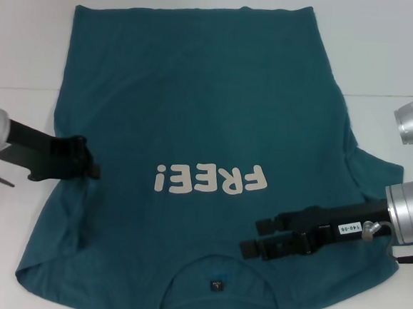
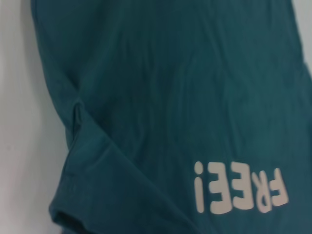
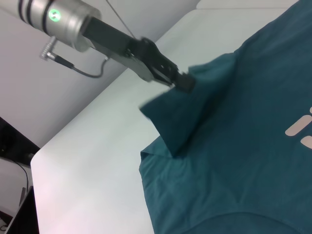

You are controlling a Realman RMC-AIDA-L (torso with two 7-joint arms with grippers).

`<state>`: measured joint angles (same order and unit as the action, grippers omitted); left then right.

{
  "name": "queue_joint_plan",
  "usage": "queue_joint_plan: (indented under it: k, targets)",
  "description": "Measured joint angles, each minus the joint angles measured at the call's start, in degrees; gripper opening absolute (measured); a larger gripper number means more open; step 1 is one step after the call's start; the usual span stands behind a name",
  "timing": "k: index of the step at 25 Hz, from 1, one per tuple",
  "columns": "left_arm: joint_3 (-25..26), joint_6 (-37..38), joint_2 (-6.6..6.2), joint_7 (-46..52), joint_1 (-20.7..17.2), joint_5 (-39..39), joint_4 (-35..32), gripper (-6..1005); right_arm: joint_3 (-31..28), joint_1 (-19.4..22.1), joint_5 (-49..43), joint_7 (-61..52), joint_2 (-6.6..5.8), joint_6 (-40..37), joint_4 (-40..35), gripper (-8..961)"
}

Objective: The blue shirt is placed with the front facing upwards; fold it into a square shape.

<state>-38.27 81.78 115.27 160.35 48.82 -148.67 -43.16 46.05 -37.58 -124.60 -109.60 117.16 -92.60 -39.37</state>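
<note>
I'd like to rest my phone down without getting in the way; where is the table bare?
Bare white table lies beyond the blue shirt and along both its sides. Crowded: left gripper shut on the sleeve, right gripper low over the shirt.

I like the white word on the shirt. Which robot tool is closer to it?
The right tool is closer, just below the word's right end. The left tool sits farther off at the shirt's left edge, pinching the sleeve.

Matt cotton-like cloth blue shirt (image 1: 209,126) lies on a smooth, matt white table (image 1: 387,47)
</note>
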Motion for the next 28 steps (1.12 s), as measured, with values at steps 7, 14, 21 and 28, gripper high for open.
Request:
queue_joint_plan:
  k: [7,14,21,28]
  targets:
    - [-3.3,-4.9,0.06,1.2,-0.1,-0.2,0.9,0,0.0,0.2,0.0,0.0,0.00,0.4,0.0,910]
    - [-3.8,-5.2,-0.11,-0.3,0.5,0.2,1.5,71,0.0,0.6,0.1,0.0,0.00,1.0,0.0,909]
    - [-4.6,-5.3,1.45,-6.2,1.3,0.9,0.9,312,0.0,0.7,0.0,0.0,0.09,1.4,0.2,909]
    - [-2.1,-8.1,-0.83,2.1,-3.1,1.9,-0.8,488,0.0,0.9,0.0,0.0,0.03,2.0,0.7,909]
